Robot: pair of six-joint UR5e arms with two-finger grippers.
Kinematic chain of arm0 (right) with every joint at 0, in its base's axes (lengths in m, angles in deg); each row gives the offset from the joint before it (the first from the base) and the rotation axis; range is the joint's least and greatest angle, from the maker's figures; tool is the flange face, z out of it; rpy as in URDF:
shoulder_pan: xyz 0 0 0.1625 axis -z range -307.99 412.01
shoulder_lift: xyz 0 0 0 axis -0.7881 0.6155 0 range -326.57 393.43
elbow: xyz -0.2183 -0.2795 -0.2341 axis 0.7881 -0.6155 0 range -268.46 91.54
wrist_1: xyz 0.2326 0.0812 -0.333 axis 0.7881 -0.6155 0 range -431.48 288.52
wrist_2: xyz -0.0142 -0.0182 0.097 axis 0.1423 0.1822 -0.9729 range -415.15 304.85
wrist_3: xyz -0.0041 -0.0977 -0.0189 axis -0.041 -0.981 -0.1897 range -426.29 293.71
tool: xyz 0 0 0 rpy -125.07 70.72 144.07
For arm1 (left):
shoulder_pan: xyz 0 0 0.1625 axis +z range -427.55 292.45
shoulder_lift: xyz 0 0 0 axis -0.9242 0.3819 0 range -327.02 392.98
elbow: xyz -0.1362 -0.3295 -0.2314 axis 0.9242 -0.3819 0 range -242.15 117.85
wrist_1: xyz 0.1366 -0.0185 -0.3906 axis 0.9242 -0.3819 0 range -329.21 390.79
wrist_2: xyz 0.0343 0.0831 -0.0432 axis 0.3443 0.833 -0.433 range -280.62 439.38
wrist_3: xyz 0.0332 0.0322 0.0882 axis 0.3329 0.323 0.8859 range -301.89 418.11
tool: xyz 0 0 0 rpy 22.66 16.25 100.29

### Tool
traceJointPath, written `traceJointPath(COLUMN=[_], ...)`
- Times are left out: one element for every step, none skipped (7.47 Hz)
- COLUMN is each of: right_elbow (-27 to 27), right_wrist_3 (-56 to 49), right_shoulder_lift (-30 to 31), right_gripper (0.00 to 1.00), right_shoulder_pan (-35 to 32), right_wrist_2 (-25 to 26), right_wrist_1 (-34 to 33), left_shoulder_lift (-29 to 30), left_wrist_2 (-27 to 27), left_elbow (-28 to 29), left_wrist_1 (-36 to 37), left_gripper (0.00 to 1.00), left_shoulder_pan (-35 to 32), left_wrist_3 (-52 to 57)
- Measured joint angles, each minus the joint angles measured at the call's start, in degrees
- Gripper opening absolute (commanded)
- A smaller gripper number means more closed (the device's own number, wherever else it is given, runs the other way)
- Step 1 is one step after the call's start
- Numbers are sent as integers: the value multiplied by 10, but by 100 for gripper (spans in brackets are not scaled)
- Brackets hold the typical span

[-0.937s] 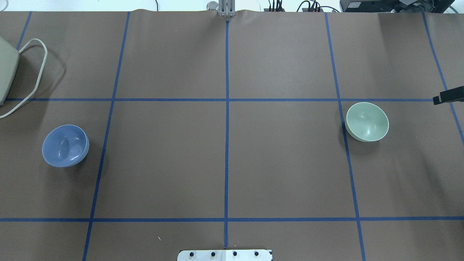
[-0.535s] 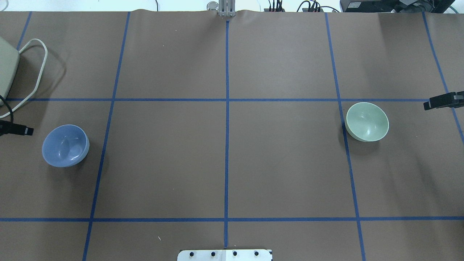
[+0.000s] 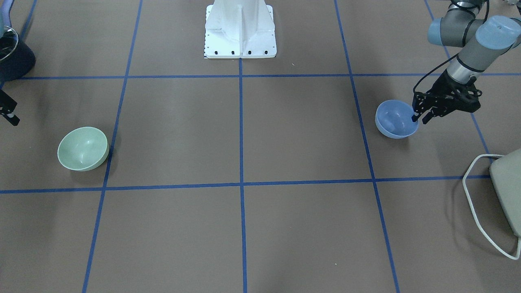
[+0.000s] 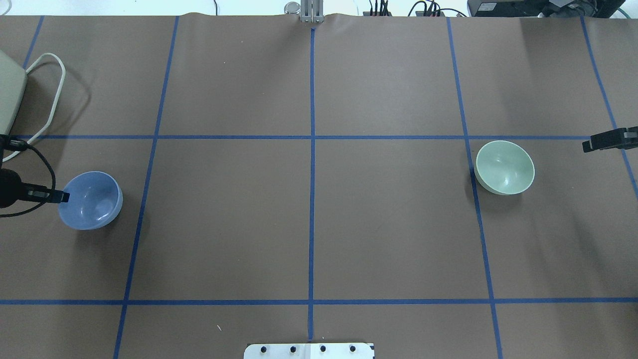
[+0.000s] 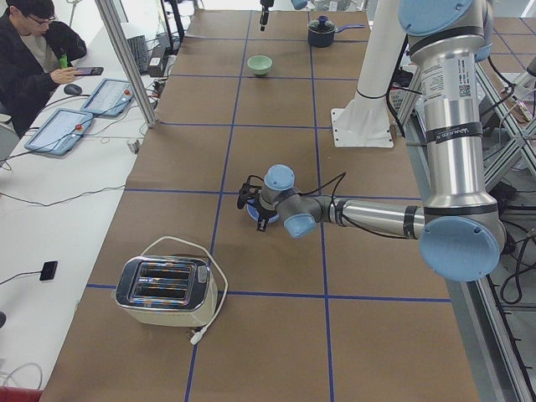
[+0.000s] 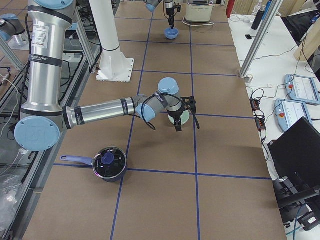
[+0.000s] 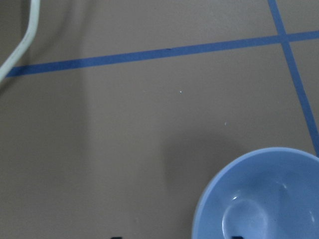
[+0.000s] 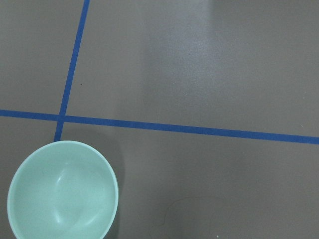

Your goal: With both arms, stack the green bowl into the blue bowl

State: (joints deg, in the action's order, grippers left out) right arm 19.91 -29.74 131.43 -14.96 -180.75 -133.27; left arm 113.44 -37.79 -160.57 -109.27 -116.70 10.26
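Observation:
The blue bowl point(image 4: 90, 200) sits upright at the table's left; it also shows in the front view point(image 3: 397, 119) and the left wrist view point(image 7: 264, 196). My left gripper point(image 3: 420, 119) is open at the bowl's outer rim, one finger over the inside and one outside; in the overhead view it point(image 4: 64, 197) reaches the rim. The green bowl point(image 4: 505, 167) sits upright at the right, also in the front view point(image 3: 83, 148) and the right wrist view point(image 8: 62, 191). My right gripper point(image 4: 590, 145) hangs open and empty, well to the bowl's outer side.
A cream toaster point(image 4: 7, 94) with a white cord point(image 4: 55, 85) stands at the far left, behind the blue bowl. A dark pot point(image 6: 109, 164) sits near the right arm's side. The white pedestal point(image 3: 240, 28) stands at the table's near middle edge.
My left gripper came in from the left edge and reached the blue bowl's rim. My right gripper moved slightly inward, then held still. Neither bowl has moved.

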Motion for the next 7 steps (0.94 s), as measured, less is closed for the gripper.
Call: traceJointPath(right_elbow=[0,0,0,0,0,0,0], right_wrist_3=[0,0,0,0,0,0,0], right_shoulder_lift=[0,0,0,-1,-2,-2,-3], right_gripper=[100,100,100,100,100,100,100], right_shoulder_pan=[0,0,0,0,0,0,0], right_wrist_2=[0,0,0,0,0,0,0], right_wrist_1=[0,0,0,0,0,0,0], left_shoulder_lift=[2,5,7,8,17,49,98], left_wrist_2=[0,0,-4,-16,-30,-38,-40], left_elbow=[1,-2,-13,-37,-68,-93,-106], left_wrist_1=[0,0,0,7,28,75,131], left_gripper=[0,0,0,0,0,0,0], left_shoulder_pan=[4,5,5,5,5,5,7], left_wrist_3=[0,-1,-3,-7,-21,-44,-66])
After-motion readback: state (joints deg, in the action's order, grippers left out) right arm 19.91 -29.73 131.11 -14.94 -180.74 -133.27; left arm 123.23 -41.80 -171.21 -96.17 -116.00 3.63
